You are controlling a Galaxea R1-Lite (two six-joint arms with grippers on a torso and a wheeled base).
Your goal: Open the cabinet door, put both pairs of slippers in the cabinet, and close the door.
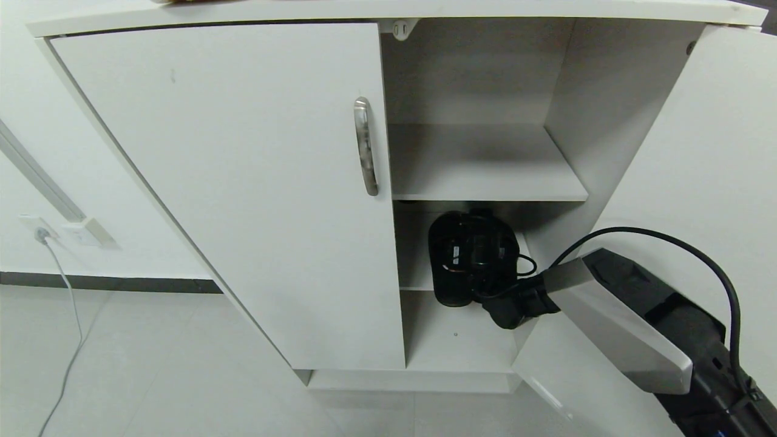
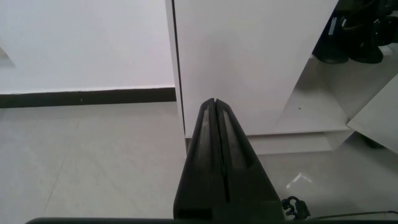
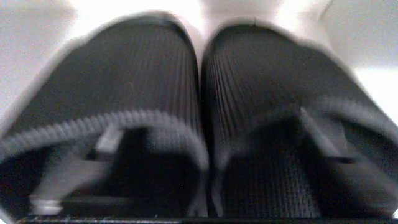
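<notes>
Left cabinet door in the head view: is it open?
No: the left door lies flush against the cabinet front, while the right door stands swung open.

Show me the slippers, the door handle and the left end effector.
slippers [image 1: 443, 279], head view, black surface of the pair.
door handle [image 1: 365, 149], head view, middle of the metal bar.
left end effector [image 2: 214, 104], left wrist view, tips of its shut fingers.

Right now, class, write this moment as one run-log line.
right door open | left door shut | slippers at lower shelf, right arm at them | left fingers shut, low outside cabinet
</notes>
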